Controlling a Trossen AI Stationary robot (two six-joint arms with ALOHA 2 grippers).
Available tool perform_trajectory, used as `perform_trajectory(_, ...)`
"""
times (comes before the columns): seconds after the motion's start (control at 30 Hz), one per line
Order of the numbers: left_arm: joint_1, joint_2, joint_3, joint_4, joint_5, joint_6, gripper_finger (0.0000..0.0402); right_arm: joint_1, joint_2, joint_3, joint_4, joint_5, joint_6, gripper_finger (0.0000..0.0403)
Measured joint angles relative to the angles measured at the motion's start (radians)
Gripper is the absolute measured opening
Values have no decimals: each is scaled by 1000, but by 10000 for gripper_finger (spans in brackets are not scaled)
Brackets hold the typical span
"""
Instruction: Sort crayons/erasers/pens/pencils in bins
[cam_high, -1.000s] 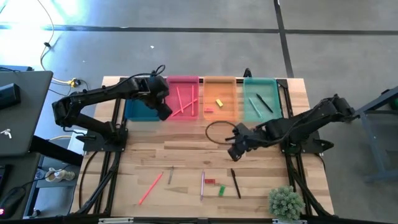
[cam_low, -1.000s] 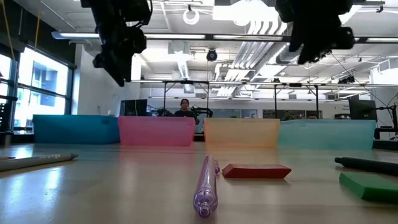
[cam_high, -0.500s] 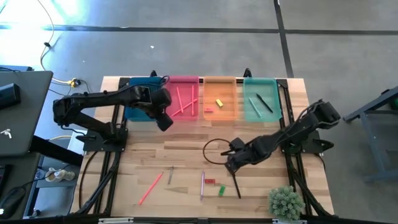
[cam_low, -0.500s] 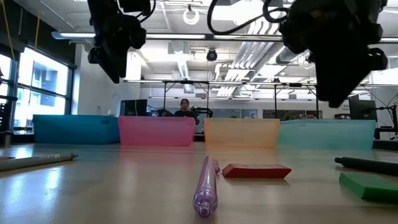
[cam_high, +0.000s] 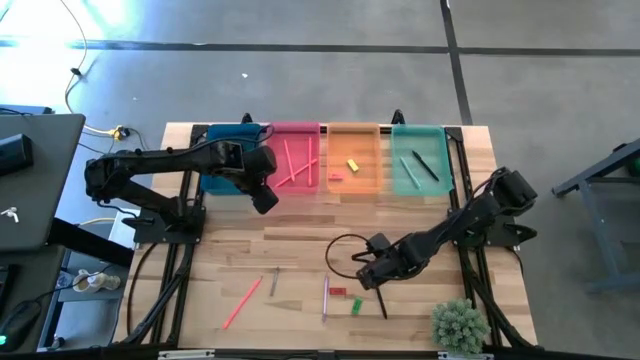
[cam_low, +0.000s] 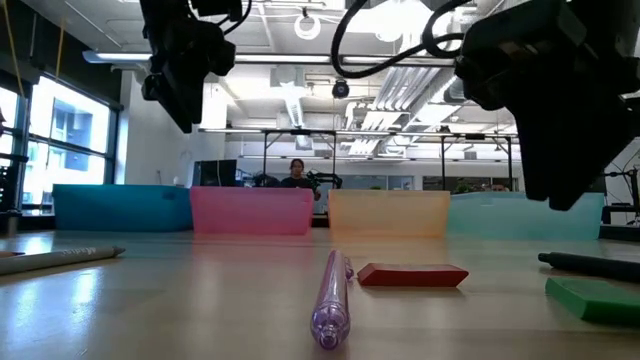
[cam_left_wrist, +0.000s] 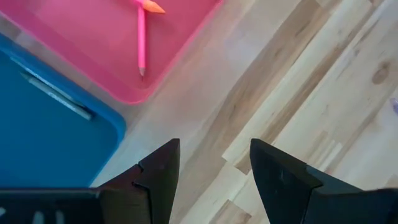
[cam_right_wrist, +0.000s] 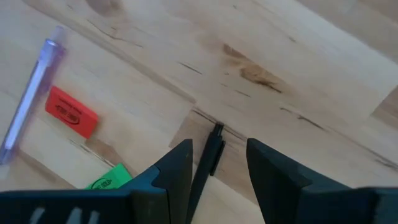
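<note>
Right pincer (cam_high: 372, 280) dropped lower toward the desk (cam_high: 300, 250) front, fingers spread, straddling a black pen (cam_right_wrist: 208, 158), holding nothing, red eraser (cam_right_wrist: 71, 112) just beside, left pincer (cam_high: 264, 198) open and empty near pink bin (cam_high: 295, 158)

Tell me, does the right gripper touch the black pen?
Apart. The right wrist view shows the black pen lying between the right gripper's open fingers, clear of both.

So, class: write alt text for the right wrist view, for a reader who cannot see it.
The open right gripper hangs over a black pen lying between its fingers on the wooden table. Beside it lie a red eraser, a green eraser and a purple pen.
</note>
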Motion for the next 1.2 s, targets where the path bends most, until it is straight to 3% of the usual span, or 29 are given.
perform_trajectory(0.17, 0, 0, 0, 0, -44, 0, 182, 14, 30, 0, 27, -4, 24, 144)
perform_trajectory(1.2, 0, 0, 0, 3, -48, -15, 182, 27, 131, 1, 46, -25, 72, 133)
